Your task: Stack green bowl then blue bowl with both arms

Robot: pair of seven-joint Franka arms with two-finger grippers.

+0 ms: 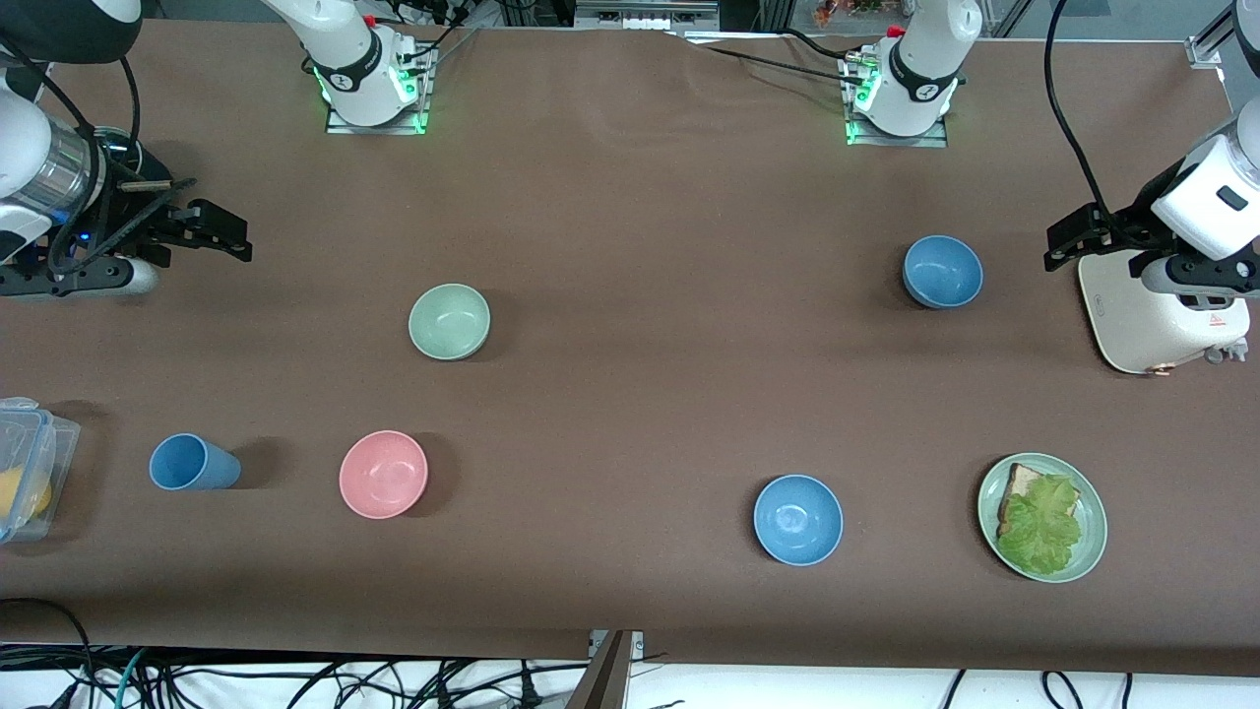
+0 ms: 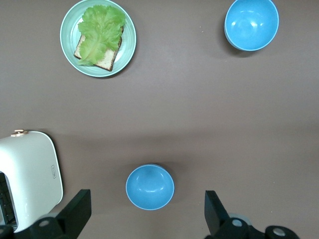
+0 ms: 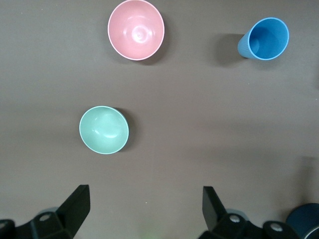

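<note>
brown cloth covers the whole table (image 1: 630, 197), smooth but for a faint crease near the arms' bases; a strip of pale floor with loose black cables runs along the edge nearest the front camera.

both arms wait, raised at the two ends of the table. the left gripper (image 1: 1068, 236) hangs over a white toaster (image 1: 1147, 315) at its own end, the right gripper (image 1: 212, 231) over bare cloth at the other; each has its fingers spread wide and holds nothing.

a clear lidded box (image 1: 30, 463) with something yellow inside sits at the right arm's end. a green plate (image 1: 1091, 551) with bread and lettuce lies at the left arm's end, near the front camera.

the green bowl (image 1: 450, 321) stands upright toward the right arm's end, with a pink bowl (image 1: 383, 474) nearer the camera and a blue cup (image 1: 192, 463) beside that. the blue bowl (image 1: 942, 272) stands toward the left arm's end, near the toaster; a brighter blue bowl (image 1: 797, 519) sits nearer the camera. all are well apart.

only the front view shows the box. the left wrist view shows the toaster's gold lever (image 2: 20, 132) and the blue bowl (image 2: 149, 187) between the open fingers (image 2: 77, 209). the right wrist view looks down into the cup (image 3: 266, 39) and shows the green bowl (image 3: 103, 129) off centre between its fingers (image 3: 75, 204).
</note>
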